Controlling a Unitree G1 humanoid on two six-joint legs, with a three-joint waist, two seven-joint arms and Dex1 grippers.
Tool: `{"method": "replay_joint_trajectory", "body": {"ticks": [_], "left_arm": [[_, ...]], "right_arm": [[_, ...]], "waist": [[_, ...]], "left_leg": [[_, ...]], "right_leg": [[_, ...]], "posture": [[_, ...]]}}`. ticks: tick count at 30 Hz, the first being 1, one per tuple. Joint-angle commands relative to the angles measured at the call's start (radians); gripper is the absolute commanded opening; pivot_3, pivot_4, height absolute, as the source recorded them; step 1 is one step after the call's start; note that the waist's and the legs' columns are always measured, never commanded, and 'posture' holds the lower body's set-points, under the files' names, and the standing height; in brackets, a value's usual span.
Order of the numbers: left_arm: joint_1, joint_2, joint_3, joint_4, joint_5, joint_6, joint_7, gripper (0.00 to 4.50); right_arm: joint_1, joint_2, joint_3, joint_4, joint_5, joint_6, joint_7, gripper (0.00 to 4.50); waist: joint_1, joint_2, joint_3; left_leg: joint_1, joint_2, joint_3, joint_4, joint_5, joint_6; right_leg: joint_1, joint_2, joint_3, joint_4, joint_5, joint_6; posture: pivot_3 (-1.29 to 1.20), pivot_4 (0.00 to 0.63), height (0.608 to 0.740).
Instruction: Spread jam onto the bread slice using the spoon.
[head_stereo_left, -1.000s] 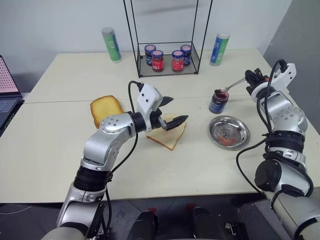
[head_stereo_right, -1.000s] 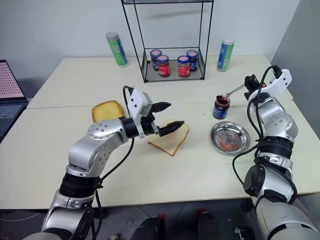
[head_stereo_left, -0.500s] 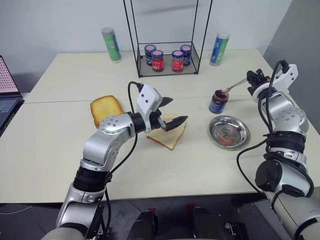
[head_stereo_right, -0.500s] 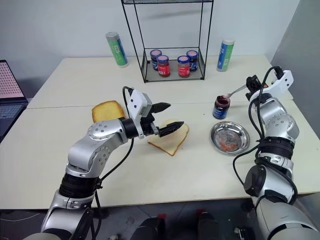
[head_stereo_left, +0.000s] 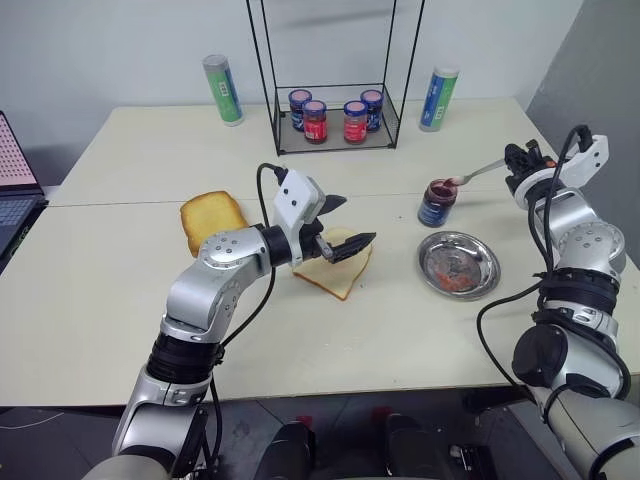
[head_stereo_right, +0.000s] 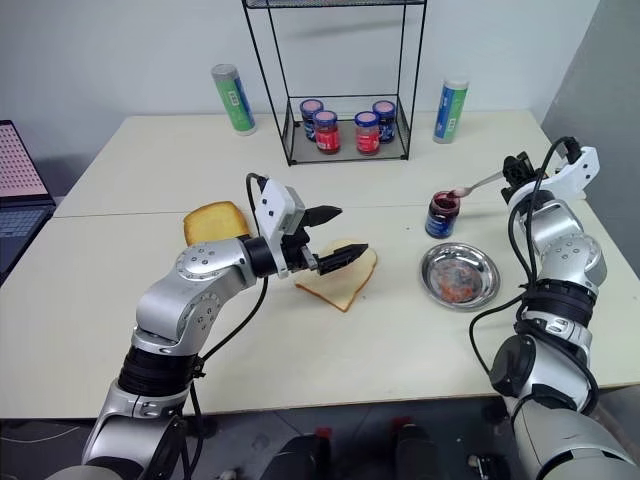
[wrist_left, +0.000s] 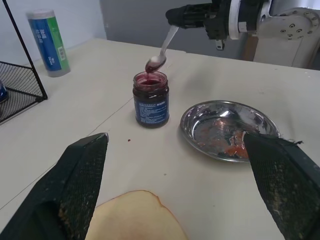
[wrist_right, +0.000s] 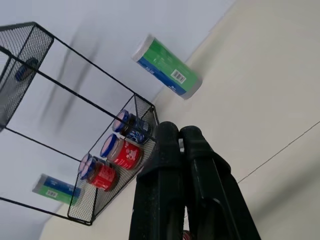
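- The desk (head_stereo_left: 110, 290) is big and pale cream. A thin line runs across it where two parts meet.
- The wall (head_stereo_left: 120, 50) behind the desk is plain and light, a little blue-white.
- A darker grey wall (head_stereo_left: 600, 70) stands on the right side.
- A tall black wire rack (head_stereo_left: 335, 75) sits at the back of the desk, near the wall.
- A laptop (head_stereo_left: 15, 195) is at the far left edge, with a pink screen.
- Under the front edge of the desk the floor (head_stereo_left: 60, 430) looks dark grey.
- The light is soft and even, with faint shadows of the rack on the wall.
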Motion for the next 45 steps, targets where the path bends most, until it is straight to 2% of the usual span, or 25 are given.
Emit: {"method": "replay_joint_trajectory", "body": {"ticks": [1,6,12,17,21,27,32,41,45], "left_arm": [[-0.013,0.011,0.003,-0.04,-0.005,-0.004,-0.01,4.5],[-0.017,0.017,0.009,-0.045,-0.011,-0.004,-0.025,4.5],[-0.043,0.053,0.052,-0.04,-0.052,-0.011,-0.077,4.5],[0.002,0.136,0.082,-0.062,-0.071,-0.027,-0.144,4.5],[0.139,0.237,0.168,-0.127,-0.126,0.0,-0.193,4.5],[0.384,0.319,0.28,-0.283,-0.198,0.056,-0.185,4.5],[0.539,0.328,0.356,-0.377,-0.221,0.078,-0.132,4.5],[0.68,0.308,0.399,-0.452,-0.213,0.064,-0.055,4.5],[0.704,0.301,0.393,-0.466,-0.21,0.053,-0.031,4.5]], "right_arm": [[-0.016,0.002,-0.032,-0.072,0.065,0.011,-0.017,0.08],[-0.02,0.017,-0.051,-0.127,0.132,0.045,-0.043,0.08],[-0.032,0.063,-0.033,-0.289,0.247,0.119,-0.114,0.08],[-0.015,0.104,0.07,-0.464,0.289,0.186,-0.143,0.08],[0.028,0.18,0.213,-0.627,0.288,0.216,-0.153,0.08],[0.139,0.249,0.399,-0.713,0.208,0.185,-0.089,0.08],[0.211,0.262,0.516,-0.691,0.103,0.127,0.011,0.08],[0.284,0.241,0.661,-0.629,-0.085,0.018,0.188,0.08],[0.299,0.233,0.677,-0.606,-0.136,-0.013,0.234,0.08]], "waist": [[0.0,0.0,0.0],[0.0,0.0,0.0],[-0.001,0.0,0.0],[-0.004,0.001,0.0],[-0.02,0.002,-0.001],[-0.02,0.002,-0.001],[-0.009,0.003,-0.001],[-0.003,0.003,-0.001],[-0.003,0.003,-0.001]], "left_leg": [[0.0,0.0,0.0,0.0,0.0,0.0],[0.0,0.0,0.0,0.0,0.0,0.0],[0.0,0.001,0.0,0.0,0.0,0.0],[0.0,0.001,-0.001,0.0,0.0,0.0],[0.0,0.003,-0.001,-0.002,0.0,0.0],[0.0,0.004,-0.005,-0.001,0.0,0.0],[0.0,0.003,-0.007,-0.001,0.0,0.0],[0.001,0.004,-0.005,-0.001,0.0,0.0],[0.001,0.004,-0.004,-0.002,0.0,0.0]], "right_leg": [[0.0,0.0,0.0,0.0,0.0,0.0],[0.0,0.0,0.0,0.0,0.0,0.0],[0.0,0.0,0.0,0.0,0.0,0.0],[-0.001,0.0,0.0,0.0,0.0,0.0],[-0.001,0.001,0.0,0.0,0.0,0.0],[-0.001,0.0,0.0,0.0,0.0,0.0],[-0.001,0.0,0.0,0.0,0.0,0.0],[-0.001,0.0,-0.001,0.0,0.0,0.0],[-0.001,0.0,-0.001,0.0,0.0,0.0]], "posture": [[0.0,0.15,0.74],[0.0,0.15,0.74],[0.0,0.15,0.74],[0.0,0.15,0.74],[0.0,0.15,0.74],[0.0,0.15,0.74],[0.0,0.15,0.74],[0.0,0.15,0.74],[0.0,0.15,0.74]]}}
